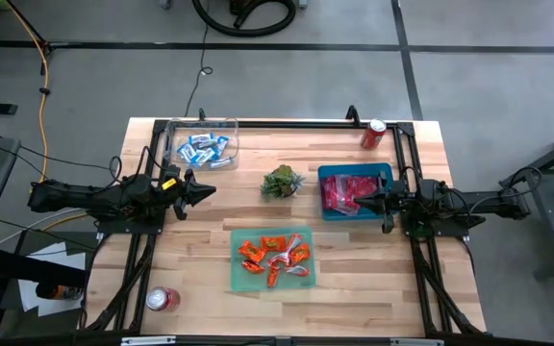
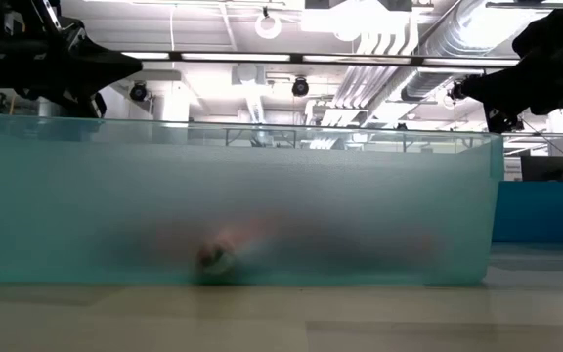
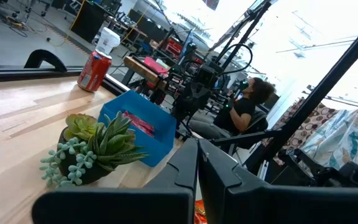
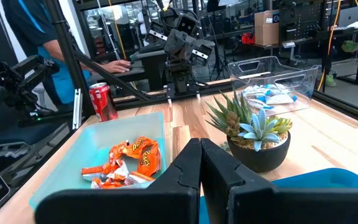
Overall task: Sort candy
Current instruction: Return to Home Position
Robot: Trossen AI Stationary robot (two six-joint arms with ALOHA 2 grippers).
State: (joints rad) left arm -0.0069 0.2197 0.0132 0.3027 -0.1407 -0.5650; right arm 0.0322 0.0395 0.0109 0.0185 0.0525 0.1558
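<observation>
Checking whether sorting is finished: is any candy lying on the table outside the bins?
No: the high view shows candy only inside the clear bin, the blue bin and the green bin.

Robotics lab or workshop: exposed pipes and ducts across upper right, bare concrete floor with orange cable at upper left, seated person among equipment, right of centre.

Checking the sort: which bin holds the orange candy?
The translucent green bin, with orange candy inside; the clear bin holds blue-and-white candy, the blue bin pink candy.
</observation>
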